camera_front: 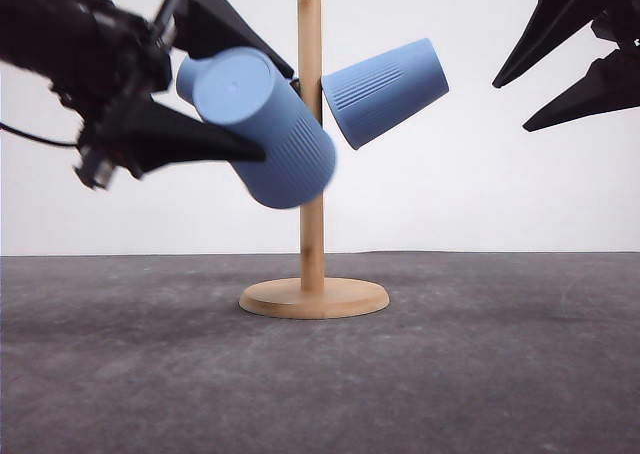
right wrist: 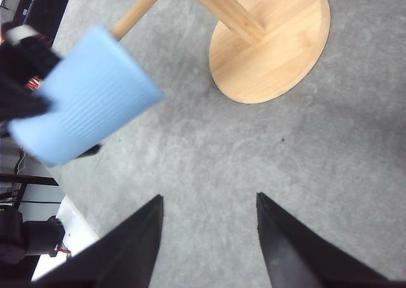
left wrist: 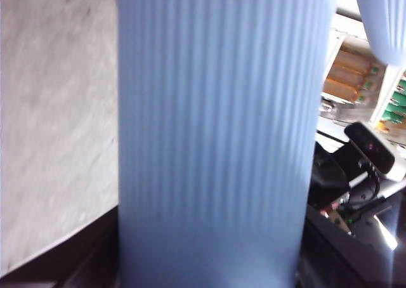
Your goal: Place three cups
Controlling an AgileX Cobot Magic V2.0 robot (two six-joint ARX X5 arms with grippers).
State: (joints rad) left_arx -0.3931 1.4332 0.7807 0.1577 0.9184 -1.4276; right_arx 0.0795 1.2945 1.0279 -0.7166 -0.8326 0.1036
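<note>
Three cups show in the front view, all up at the wooden stand (camera_front: 311, 124). One cup (camera_front: 385, 89) already hangs on the far side of the post from the left end effector (camera_front: 215, 89), mouth toward the post, base tilted up and away. Another, the held cup (camera_front: 265, 129), sits between the left end effector's fingers, which are closed on its ribbed wall; base faces the camera and up-left, mouth points down-right, toward the post. Third cup: mostly hidden behind the held cup.

Key relation: the post lies just beyond the held cup's mouth end, cup overlapping the post in the front view, so its long axis runs diagonally from the end effector down toward the post. Whether the mouth is already over a peg can't be told; the peg is hidden behind the cup. In the left wrist view the held cup's wall (left wrist: 216, 142) runs straight out from the fingers.

Right end effector (camera_front: 510, 104) is released, fingers spread w/ nothing between, well apart from the post on the opposite side. In its wrist view the stand base (right wrist: 273, 44) on the bench (right wrist: 330, 161) lies ahead of the fingers (right wrist: 136, 250).

Judgement: left arm is the nearer one; the next move likely needs the cup axis lined up w/ a peg before letting go.
</note>
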